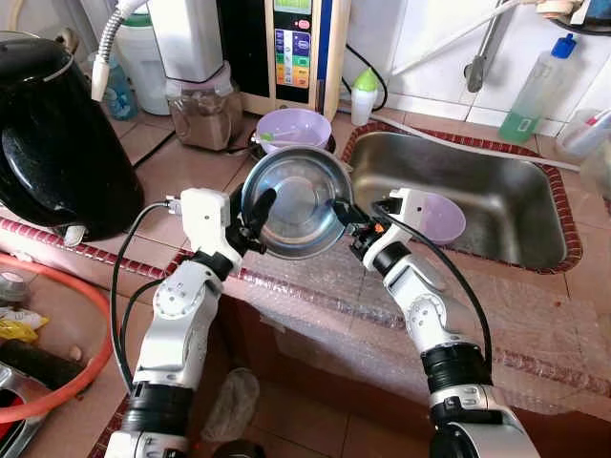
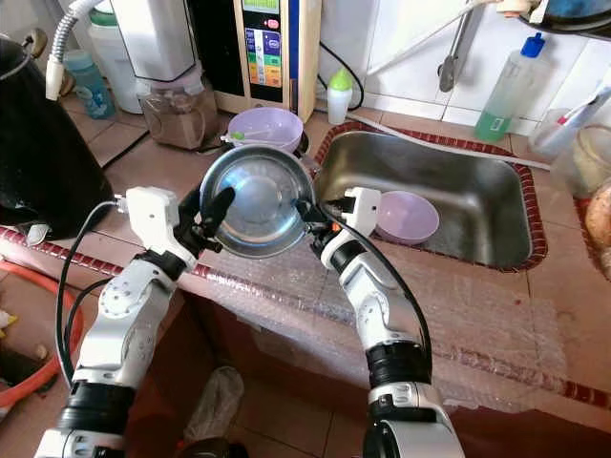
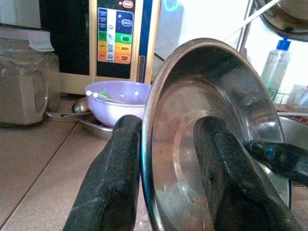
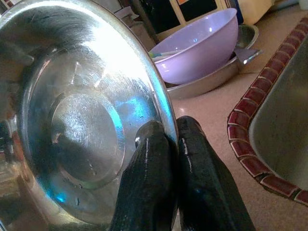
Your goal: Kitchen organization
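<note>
Above the counter edge (image 1: 315, 291), which is covered with bubble wrap, the right gripper holds a round steel bowl (image 1: 296, 205) tilted up on its rim, its polished, scuffed inside facing the camera. Left gripper (image 1: 256, 212): the two black rubbery fingers (image 3: 115, 180) are parted around the bowl's left rim, one inside and one outside the wall. Right gripper (image 1: 346, 215): the fingers (image 4: 154, 183) are pinched nearly together on the thin right rim. Beside the right arm, a rectangular steel sink (image 1: 516, 186) is set into the counter and framed by a border of small red tiles; a lilac plastic bowl (image 1: 441, 218) lies in it. Behind the held bowl, a second lilac bowl (image 1: 291, 129) sits in a shallow steel dish. Farther back stand a clear jar of brown powder (image 1: 203, 114), an appliance with a coloured button panel (image 1: 291, 48), a small white bottle with a green cap (image 1: 363, 95), and a clear bottle of green liquid (image 1: 535, 95). On the far left sits a large glossy black vessel (image 1: 52, 134).
</note>
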`<state>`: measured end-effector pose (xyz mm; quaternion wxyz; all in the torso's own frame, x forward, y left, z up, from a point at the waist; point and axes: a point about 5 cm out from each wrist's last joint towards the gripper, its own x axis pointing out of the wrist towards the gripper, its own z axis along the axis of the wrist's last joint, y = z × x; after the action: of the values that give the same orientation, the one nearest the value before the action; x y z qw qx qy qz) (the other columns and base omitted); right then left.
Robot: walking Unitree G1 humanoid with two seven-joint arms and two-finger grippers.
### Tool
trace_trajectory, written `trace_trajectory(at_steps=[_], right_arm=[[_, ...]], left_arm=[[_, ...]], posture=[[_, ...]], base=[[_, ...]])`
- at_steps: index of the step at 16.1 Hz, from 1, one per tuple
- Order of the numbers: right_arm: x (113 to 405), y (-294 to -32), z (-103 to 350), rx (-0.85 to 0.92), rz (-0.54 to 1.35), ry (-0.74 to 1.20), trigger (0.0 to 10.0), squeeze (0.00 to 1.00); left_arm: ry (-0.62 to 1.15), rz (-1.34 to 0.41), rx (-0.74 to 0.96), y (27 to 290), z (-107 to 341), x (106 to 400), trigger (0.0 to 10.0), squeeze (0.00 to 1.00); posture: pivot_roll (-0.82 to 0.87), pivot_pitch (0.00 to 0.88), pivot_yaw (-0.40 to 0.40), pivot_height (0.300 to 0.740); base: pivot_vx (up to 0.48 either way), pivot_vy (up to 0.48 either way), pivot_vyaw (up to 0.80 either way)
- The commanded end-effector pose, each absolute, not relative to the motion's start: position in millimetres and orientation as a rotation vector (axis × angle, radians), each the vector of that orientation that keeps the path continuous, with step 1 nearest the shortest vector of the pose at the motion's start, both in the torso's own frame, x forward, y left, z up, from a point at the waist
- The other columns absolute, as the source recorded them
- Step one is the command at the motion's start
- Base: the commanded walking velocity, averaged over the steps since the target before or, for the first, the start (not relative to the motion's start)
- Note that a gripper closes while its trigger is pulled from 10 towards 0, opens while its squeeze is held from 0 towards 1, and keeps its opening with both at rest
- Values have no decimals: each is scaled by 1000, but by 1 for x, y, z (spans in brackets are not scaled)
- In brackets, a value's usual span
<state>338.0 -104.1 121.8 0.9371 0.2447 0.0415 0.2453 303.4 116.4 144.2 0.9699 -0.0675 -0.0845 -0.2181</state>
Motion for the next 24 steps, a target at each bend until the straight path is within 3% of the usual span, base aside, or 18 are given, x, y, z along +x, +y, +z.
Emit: trace_trajectory(at_steps=[1,14,24], right_arm=[[345,-106,134,493,450,41,10000,0],[350,-198,161,466,79,-93,10000,0],[349,-205,155,416,32,-58,10000,0]], left_arm=[[-175,-523,-114,103,147,298,10000,1000],[-135,-441,-87,108,131,287,10000,1000],[-117,-428,-69,109,127,288,10000,1000]], posture=[[3,0,50,740],[-12,0,60,740],[-13,0,60,740]], base=[[0,0,0],[0,0,0],[0,0,0]])
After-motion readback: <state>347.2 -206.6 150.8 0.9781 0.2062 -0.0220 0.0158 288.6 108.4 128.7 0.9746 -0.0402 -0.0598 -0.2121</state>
